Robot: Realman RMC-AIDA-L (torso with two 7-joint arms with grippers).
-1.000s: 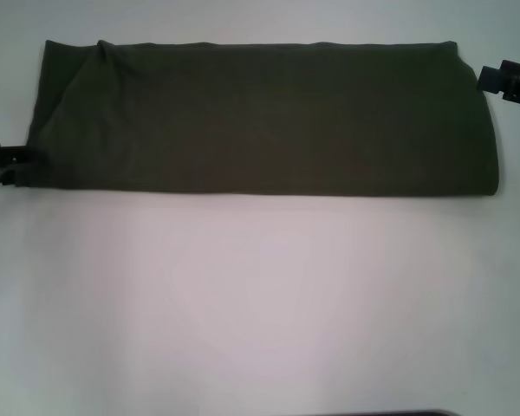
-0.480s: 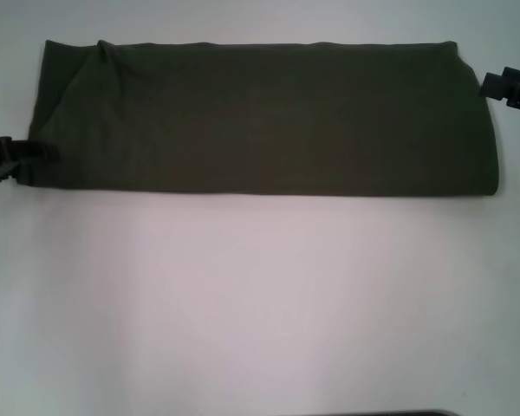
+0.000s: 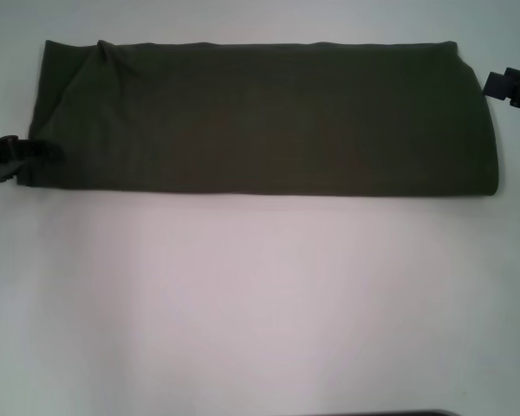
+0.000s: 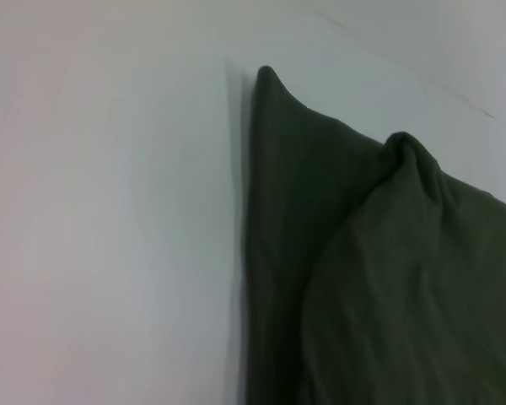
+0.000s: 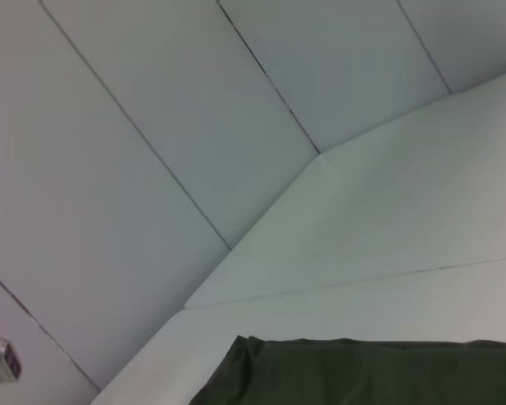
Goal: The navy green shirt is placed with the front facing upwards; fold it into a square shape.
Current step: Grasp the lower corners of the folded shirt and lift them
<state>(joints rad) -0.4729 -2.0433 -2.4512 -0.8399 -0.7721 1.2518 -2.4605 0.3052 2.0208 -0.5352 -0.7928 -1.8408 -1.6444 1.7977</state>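
While the navy green shirt (image 3: 260, 117) is lying as a long folded band across the table's (image 3: 260, 295) far half, the left gripper (image 3: 22, 152) is nosing into its end, grip unclear; farther off, the right gripper (image 3: 507, 87) is hovering beside the opposite end, jaw state unclear, likely awaiting an end-over-end fold.

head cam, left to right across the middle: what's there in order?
left gripper at the shirt's left edge → navy green shirt, a long folded band → right gripper just off its right end.
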